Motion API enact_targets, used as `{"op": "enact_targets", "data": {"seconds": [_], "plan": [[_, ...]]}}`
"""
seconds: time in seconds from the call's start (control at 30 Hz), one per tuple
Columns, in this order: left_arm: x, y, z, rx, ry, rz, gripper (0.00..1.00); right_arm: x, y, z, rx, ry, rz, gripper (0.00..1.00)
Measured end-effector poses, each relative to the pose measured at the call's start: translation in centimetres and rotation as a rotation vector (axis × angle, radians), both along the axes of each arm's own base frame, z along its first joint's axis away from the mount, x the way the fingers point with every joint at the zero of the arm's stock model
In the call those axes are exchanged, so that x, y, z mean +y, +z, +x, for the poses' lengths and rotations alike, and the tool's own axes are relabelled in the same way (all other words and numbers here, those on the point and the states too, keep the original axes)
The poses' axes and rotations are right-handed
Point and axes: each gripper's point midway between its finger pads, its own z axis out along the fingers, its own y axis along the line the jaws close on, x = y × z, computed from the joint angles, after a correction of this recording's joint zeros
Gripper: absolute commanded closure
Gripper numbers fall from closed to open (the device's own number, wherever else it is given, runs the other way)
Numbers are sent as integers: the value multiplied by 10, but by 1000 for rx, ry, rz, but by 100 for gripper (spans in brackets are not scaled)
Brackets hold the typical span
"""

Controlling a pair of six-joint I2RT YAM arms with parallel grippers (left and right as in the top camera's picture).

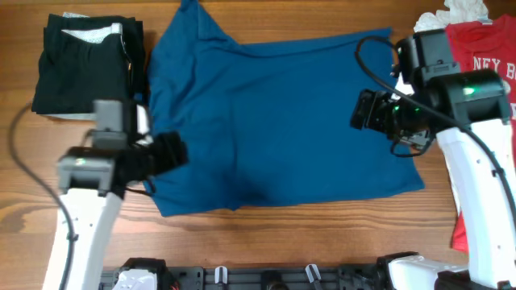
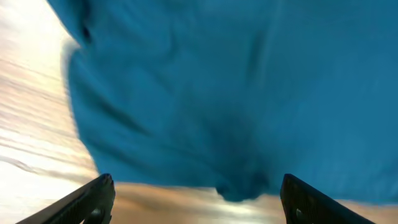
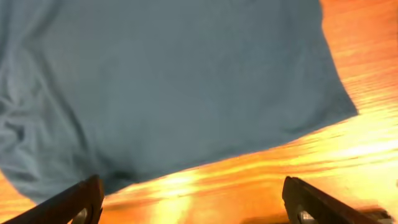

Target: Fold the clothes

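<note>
In the middle of the table [image 1: 266,242], dark-blue shirt [image 1: 274,121] spread flat, left end effector [image 1: 177,151] at its left edge, right end effector [image 1: 364,109] over its right side, both spread wide and empty, folded black garment [image 1: 81,64] at far left, red T-shirt [image 1: 484,72] at right

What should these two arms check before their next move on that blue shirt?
1. Left hand open and empty: ok. Its wrist view shows the fingers wide apart with nothing between them.
2. Right hand open and empty: ok, for the same reason.
3. Hands placed at the blue shirt: ok. One is at its left edge and one at its right edge.
4. Shirt lying smooth: not ok. There are creases, and it is bunched near its top left.
5. Black pile clear of the shirt: cannot tell. Their edges lie very close together.
6. Hands touching the cloth: no, both are above it.
</note>
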Motion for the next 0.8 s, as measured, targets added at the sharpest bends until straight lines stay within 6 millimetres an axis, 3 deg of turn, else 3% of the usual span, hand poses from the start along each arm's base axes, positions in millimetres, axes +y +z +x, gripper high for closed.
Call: {"op": "enact_targets", "data": {"seconds": [0.17, 0.27, 0.43, 0.5, 0.53, 0.63, 0.8], "plan": [[-33, -47, -40, 162, -45, -18, 17, 11, -44, 9, 18, 15, 48, 7], [-50, -63, -62, 238, -53, -25, 21, 18, -66, 9, 33, 30, 88, 7], [-73, -87, -78, 277, 11, -51, 38, 22, -77, 8, 40, 40, 110, 6], [-74, -102, -84, 291, 74, -52, 45, 23, -77, 9, 35, 41, 115, 6], [-69, -116, -90, 314, 141, -39, 45, 24, -77, 9, 35, 42, 117, 6], [-57, -134, -92, 305, 236, -9, 51, 25, -77, 9, 32, 50, 120, 6], [-43, -141, -75, 206, 324, 46, 53, 25, -76, 13, 17, 52, 123, 6]]}}
